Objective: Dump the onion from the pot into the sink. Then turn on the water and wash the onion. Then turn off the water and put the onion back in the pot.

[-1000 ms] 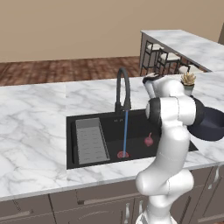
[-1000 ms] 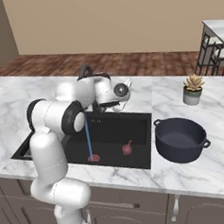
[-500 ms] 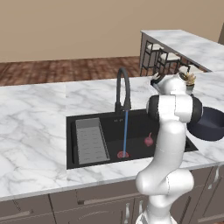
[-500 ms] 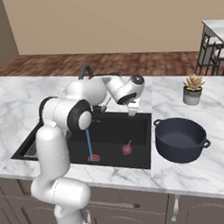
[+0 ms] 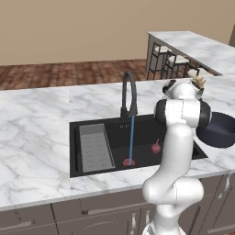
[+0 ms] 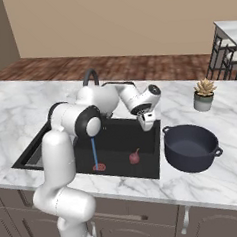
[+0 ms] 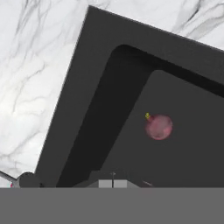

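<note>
With water (image 5: 131,140) running beside the onion (image 6: 134,157) on the sink (image 6: 144,171) floor near its right wall, the pincer (image 6: 147,122), pressed together and empty, has swung from the faucet (image 5: 128,92) toward the pot (image 6: 192,146) side, suggesting washing is underway.

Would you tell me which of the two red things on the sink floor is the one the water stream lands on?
The flat red drain disc, where the blue water ends. The onion is a rounded bulb lying apart, nearer the pot.
</note>
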